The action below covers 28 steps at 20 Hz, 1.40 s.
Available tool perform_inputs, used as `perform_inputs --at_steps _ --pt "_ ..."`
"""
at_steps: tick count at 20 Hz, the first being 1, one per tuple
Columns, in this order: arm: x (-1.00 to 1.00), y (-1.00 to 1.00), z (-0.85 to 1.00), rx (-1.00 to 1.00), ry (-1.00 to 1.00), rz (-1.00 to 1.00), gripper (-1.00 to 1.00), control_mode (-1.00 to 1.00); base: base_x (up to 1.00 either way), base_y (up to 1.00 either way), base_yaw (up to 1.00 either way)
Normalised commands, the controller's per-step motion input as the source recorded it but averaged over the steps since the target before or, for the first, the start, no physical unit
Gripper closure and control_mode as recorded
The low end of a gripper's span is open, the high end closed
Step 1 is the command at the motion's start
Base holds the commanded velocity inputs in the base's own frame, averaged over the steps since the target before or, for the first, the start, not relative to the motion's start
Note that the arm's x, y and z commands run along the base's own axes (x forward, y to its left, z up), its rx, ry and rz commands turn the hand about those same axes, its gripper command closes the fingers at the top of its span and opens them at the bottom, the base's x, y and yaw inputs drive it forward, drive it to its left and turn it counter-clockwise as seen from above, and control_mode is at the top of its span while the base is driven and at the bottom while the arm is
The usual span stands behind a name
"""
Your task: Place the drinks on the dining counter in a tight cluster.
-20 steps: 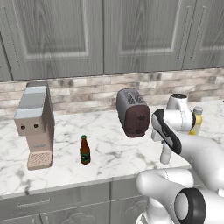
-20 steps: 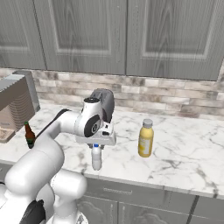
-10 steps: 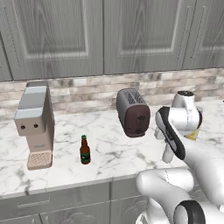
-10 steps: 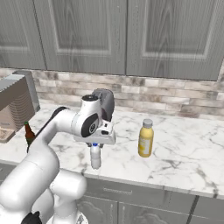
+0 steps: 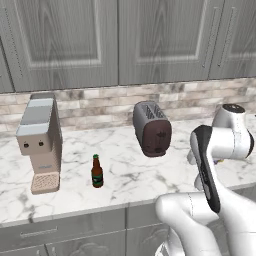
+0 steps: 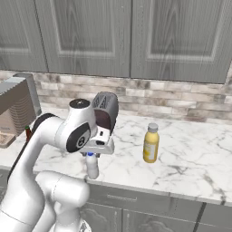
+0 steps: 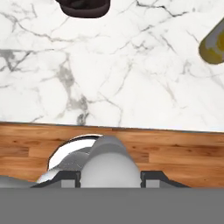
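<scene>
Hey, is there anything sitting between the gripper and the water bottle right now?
No. The gripper is closed on the water bottle from above, at the worktop's front edge. The toaster stands behind and the juice bottle to one side, both clear.

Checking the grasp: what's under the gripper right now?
The gripper is shut on the water bottle, which hangs at the worktop's front edge. Hand view shows wood floor below it; the bottle's base is hidden.

A dark toaster (image 5: 152, 129) stands near the brick backsplash (image 5: 100, 102) on the marble worktop (image 5: 125, 165). A coffee machine (image 5: 41, 142), it seems, stands at its left end, under grey cabinets (image 5: 110, 40).
</scene>
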Motion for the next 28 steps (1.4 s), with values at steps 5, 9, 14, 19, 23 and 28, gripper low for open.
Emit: perform_inputs --at_steps 5,9,14,19,23,28 --pt "-0.36 0.15 0.81 0.0 0.0 0.0 1.0 -1.0 0.0 0.0 0.0" --pt "-0.3 0.28 0.84 0.0 0.0 0.0 1.0 -1.0 0.0 0.0 0.0" --pt "-0.11 0.47 0.66 0.0 -0.03 0.0 1.0 -1.0 0.0 0.0 0.0" --pt "-0.03 0.44 0.13 0.0 -0.13 0.0 1.0 -1.0 0.0 0.0 0.0" --pt "0.0 0.08 -0.03 0.0 -0.25 0.0 1.0 -1.0 0.0 0.0 0.0" --pt "0.0 0.02 0.0 0.0 -0.06 0.0 1.0 -1.0 0.0 0.0 0.0"
